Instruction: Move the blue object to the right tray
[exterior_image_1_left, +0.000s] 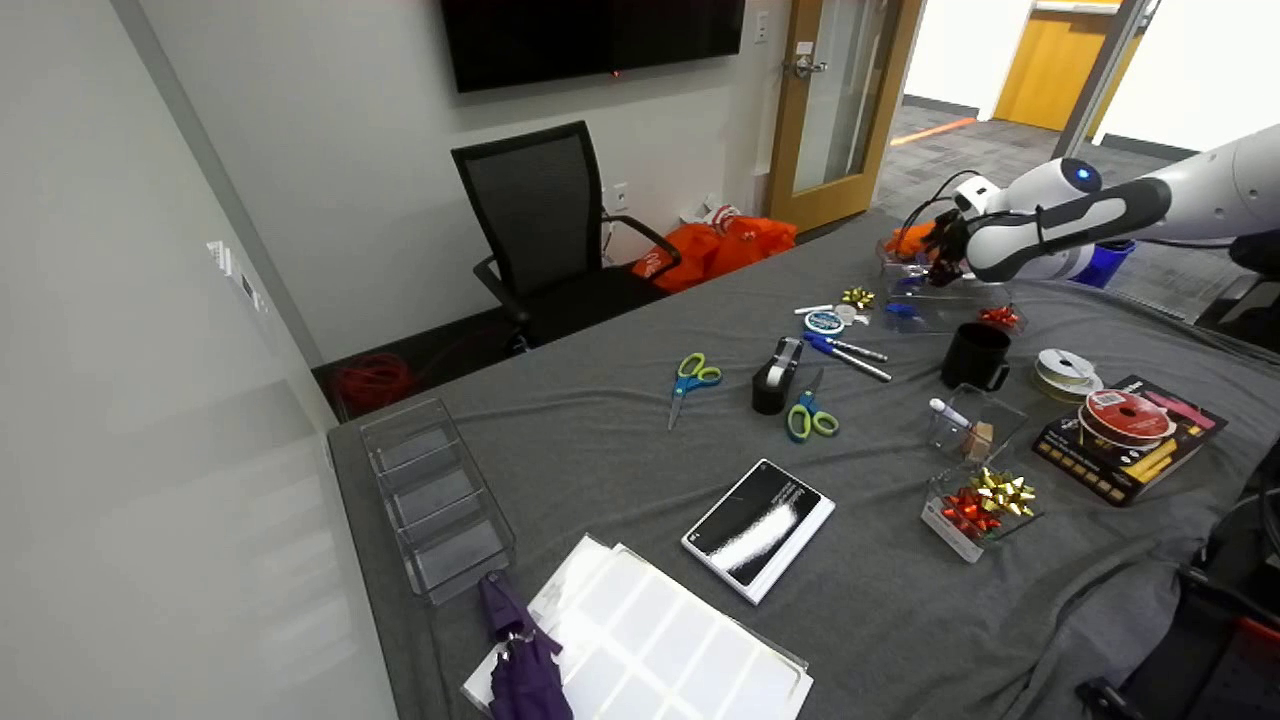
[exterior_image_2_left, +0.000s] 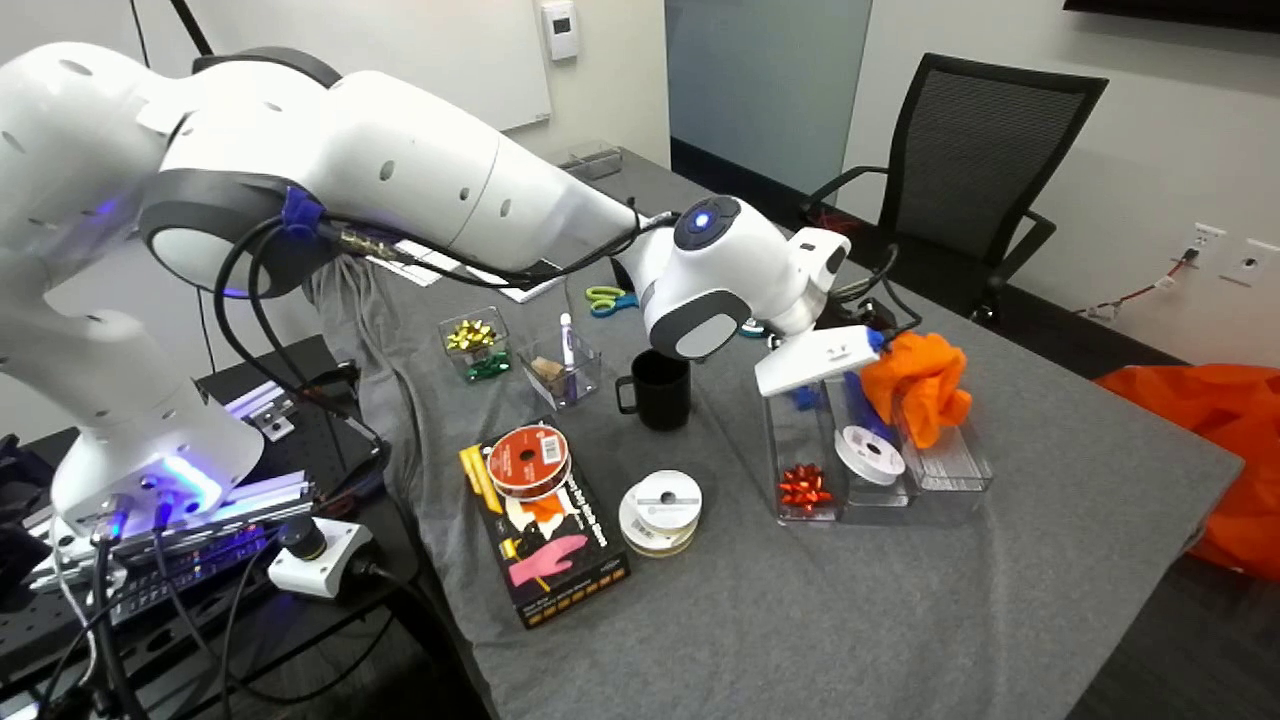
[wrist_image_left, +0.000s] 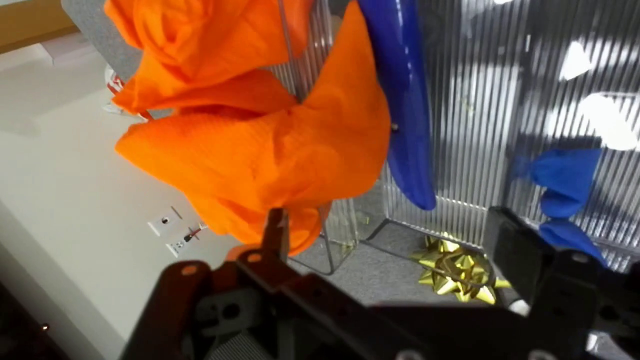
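A smooth dark blue object (wrist_image_left: 407, 110) lies in the middle compartment of a clear ribbed tray (wrist_image_left: 467, 202); it also shows in an exterior view (exterior_image_2_left: 862, 408). A smaller bright blue object (wrist_image_left: 565, 180) lies in a side compartment and also shows in an exterior view (exterior_image_2_left: 803, 397). An orange cloth (wrist_image_left: 260, 150) fills the opposite compartment and hangs over its walls. My gripper (wrist_image_left: 388, 217) is open and empty above the tray's far end. One finger overlaps the cloth in the wrist view; contact cannot be told. The dark blue object's tip shows between the fingers.
A white ribbon spool (exterior_image_2_left: 870, 455) and a red bow (exterior_image_2_left: 805, 487) sit in the tray. A gold bow (wrist_image_left: 457, 272) lies beyond its end. A black mug (exterior_image_2_left: 662, 390), white spools (exterior_image_2_left: 660, 510) and a glove box (exterior_image_2_left: 545, 530) stand nearby.
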